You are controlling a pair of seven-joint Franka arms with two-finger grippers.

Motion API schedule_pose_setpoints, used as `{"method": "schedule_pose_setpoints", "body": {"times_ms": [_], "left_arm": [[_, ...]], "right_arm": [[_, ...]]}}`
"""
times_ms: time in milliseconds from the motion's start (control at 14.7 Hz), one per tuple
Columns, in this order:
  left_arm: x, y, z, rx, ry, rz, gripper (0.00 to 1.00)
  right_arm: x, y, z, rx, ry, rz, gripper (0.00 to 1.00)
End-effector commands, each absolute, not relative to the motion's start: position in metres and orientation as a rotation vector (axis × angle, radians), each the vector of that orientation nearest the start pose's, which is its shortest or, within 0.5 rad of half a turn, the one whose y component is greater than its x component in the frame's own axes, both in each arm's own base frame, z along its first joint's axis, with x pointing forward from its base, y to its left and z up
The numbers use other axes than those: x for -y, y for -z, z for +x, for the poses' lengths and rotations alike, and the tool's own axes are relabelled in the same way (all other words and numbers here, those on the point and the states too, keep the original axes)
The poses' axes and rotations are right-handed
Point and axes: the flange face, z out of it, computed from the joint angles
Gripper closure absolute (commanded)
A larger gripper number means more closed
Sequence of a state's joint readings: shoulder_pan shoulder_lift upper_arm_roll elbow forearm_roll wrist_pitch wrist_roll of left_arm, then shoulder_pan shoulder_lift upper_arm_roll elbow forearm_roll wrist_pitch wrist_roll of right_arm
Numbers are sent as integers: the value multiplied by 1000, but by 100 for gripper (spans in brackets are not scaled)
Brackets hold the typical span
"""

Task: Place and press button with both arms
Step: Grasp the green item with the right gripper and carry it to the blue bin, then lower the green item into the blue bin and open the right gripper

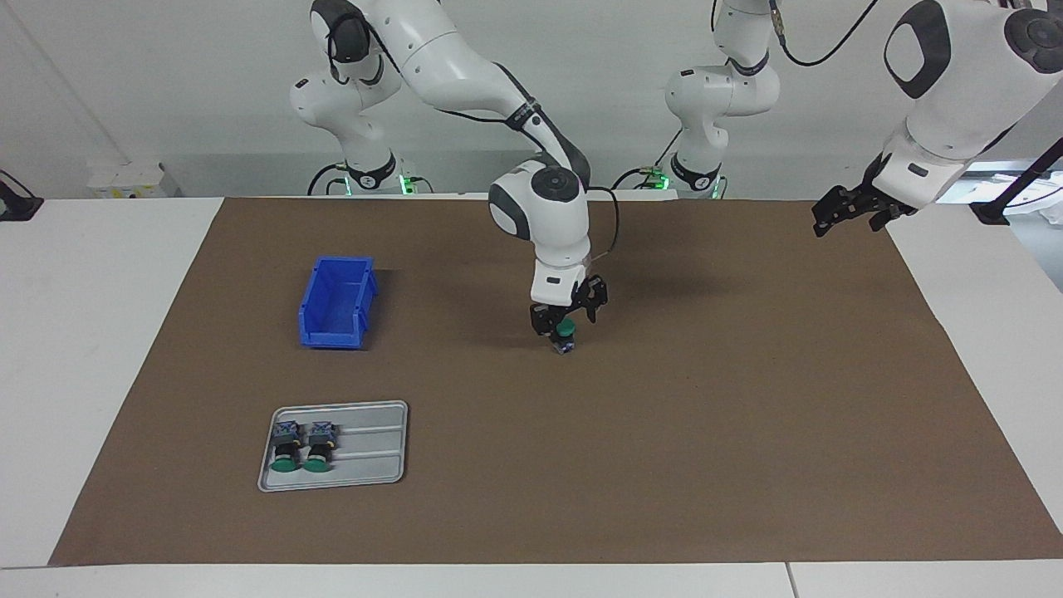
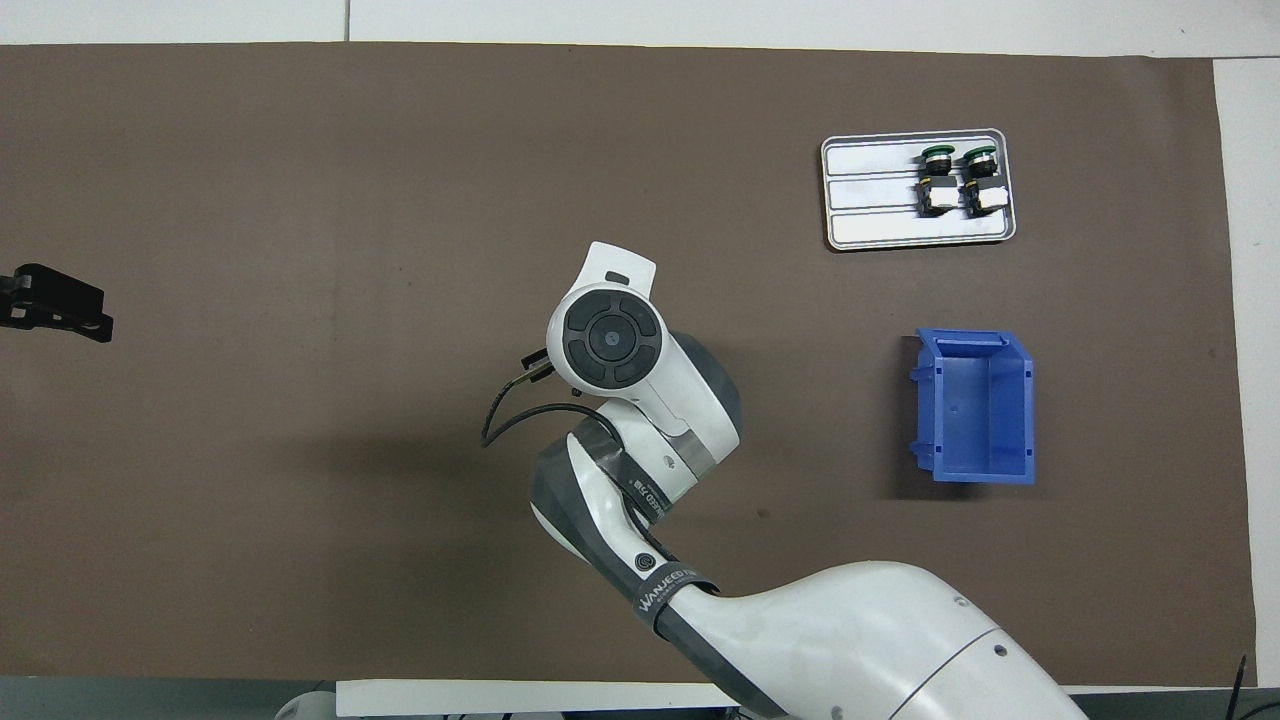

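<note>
The button (image 1: 565, 331) stands upright on the brown mat near the table's middle, green cap up. My right gripper (image 1: 566, 318) is down at it, open, with a finger on either side of the cap. In the overhead view the right arm's wrist (image 2: 610, 340) covers both the button and the gripper. My left gripper (image 1: 840, 213) hangs in the air over the mat's edge at the left arm's end of the table, far from the button; it also shows in the overhead view (image 2: 60, 303).
A grey tray (image 1: 374, 465) (image 2: 870, 215) holds two more buttons (image 1: 303, 448) (image 2: 958, 180) lying on their sides. A blue bin (image 1: 332, 339) (image 2: 975, 475) sits nearer to the robots than the tray, toward the right arm's end.
</note>
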State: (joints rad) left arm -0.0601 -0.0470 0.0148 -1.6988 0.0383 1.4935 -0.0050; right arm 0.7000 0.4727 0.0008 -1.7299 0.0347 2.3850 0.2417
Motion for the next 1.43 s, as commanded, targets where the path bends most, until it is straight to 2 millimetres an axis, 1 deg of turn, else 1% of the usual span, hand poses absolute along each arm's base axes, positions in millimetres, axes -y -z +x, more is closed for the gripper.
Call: {"method": "schedule_pose_setpoints", "body": {"times_ms": [0,68,136,204,271,339,407,611,747,814,882,950,1018,1086,1154,1357], "left_arm": [[17,-587,518,-119,-268,-3064,1],[15,-587,518,-114,-273,-3064,1],[15,-586,517,-114,-278,-3064,1],[16,-586,517,-114,-285,-3064,1],[17,-586,517,-102,-277,-3064,1],[19,-587,518,-102,-270,-3065,0],[19,-587,518,-102,-267,-3065,0],[16,-587,518,-88,-273,-3071,0],[12,-588,517,-64,-279,-3101,0],[12,-587,518,-59,-274,-3104,0],[11,-587,518,-47,-272,-3104,0],[11,-586,518,-38,-274,-3104,0],[11,-588,519,5,-266,-3104,0],[11,-587,519,45,-268,-3099,0],[11,-587,519,59,-267,-3098,0],[12,-587,519,64,-262,-3110,0]], "right_arm": [[-429,-332,523,665,215,-2958,80],[-428,-338,525,663,201,-2964,99],[-426,-351,533,648,177,-2975,100],[-410,-368,547,599,154,-2989,100],[-377,-392,563,522,153,-3003,100],[-339,-412,571,461,143,-3018,100],[-299,-423,568,438,119,-3031,100],[-192,-437,542,331,92,-3051,100],[-124,-442,514,256,65,-3038,100],[-93,-443,499,240,60,-3039,100],[-69,-443,484,191,55,-3043,100],[-52,-438,474,131,40,-3046,100],[-39,-430,469,92,23,-3049,100],[-23,-425,468,38,14,-3052,100],[-13,-419,469,0,-3,-3052,100],[0,-393,462,-73,-38,-3054,100]]}}
